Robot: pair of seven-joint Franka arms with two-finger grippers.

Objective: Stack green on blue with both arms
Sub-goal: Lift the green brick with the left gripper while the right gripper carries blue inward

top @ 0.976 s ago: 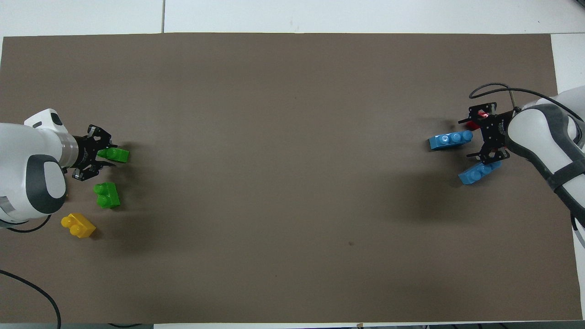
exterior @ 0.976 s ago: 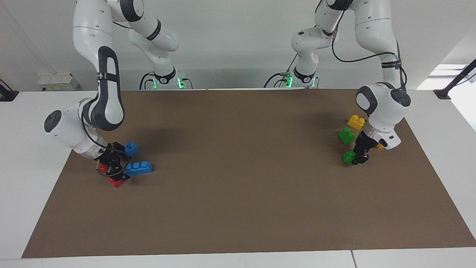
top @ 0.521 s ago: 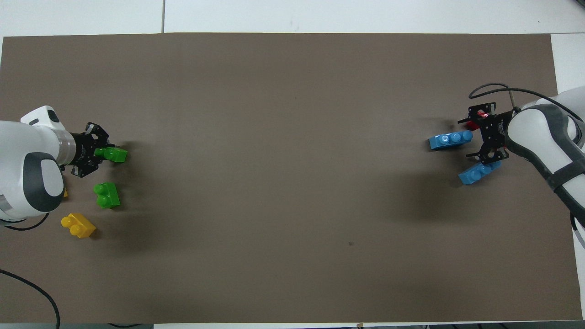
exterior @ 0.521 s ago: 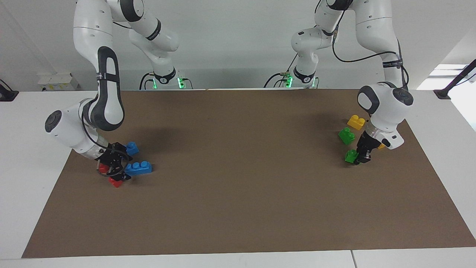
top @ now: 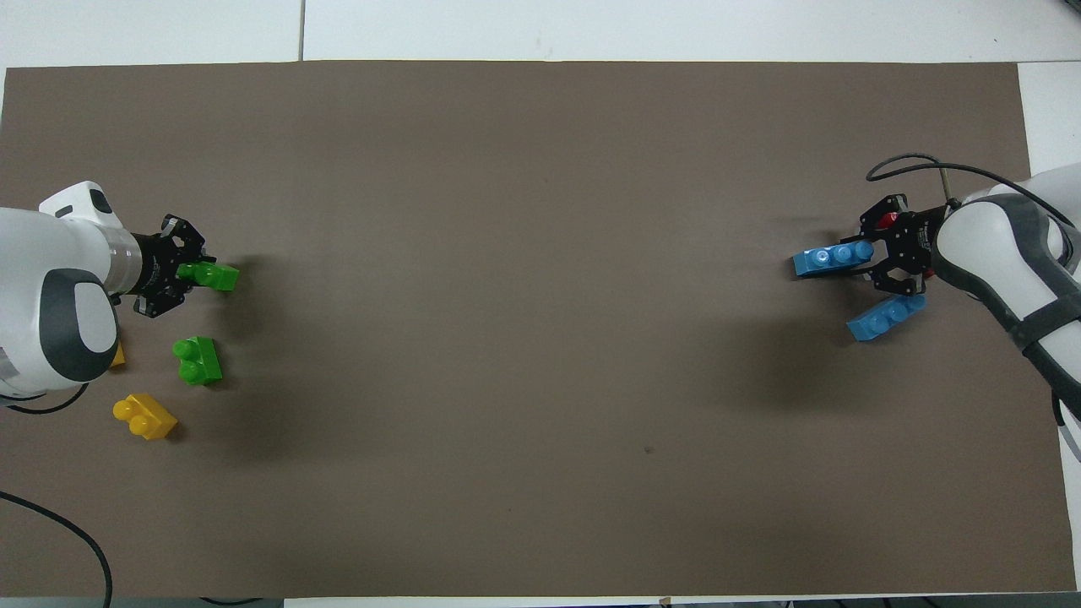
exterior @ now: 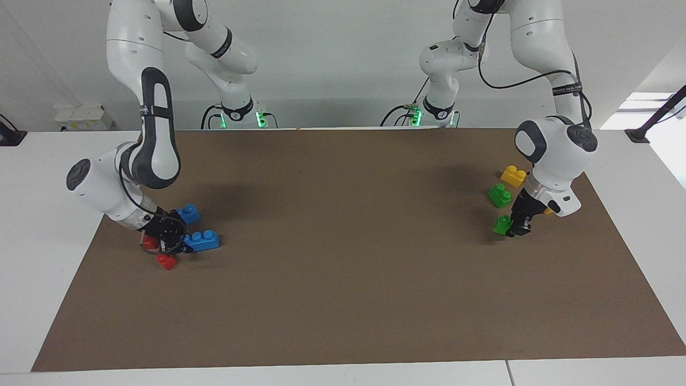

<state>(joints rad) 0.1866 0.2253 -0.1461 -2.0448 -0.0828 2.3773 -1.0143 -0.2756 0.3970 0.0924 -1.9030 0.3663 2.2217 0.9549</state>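
The left gripper (exterior: 519,228) is clamping the green brick (exterior: 503,224) at the left arm's end of the mat (exterior: 343,321), lifting slightly, I'd judge. The right gripper (exterior: 170,236) is closing on the blue brick (exterior: 202,240) (red bricks (exterior: 166,261) crowding it). The middle is offering room for stacking.

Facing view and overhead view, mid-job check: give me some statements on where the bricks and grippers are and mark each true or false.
1. The left gripper is shut on a green brick. True.
2. A green brick sits stacked on a blue brick. False: none is stacked.
3. The right gripper is at the farther blue brick. True.
4. Both green bricks are gripped. False: the other green brick lies free.
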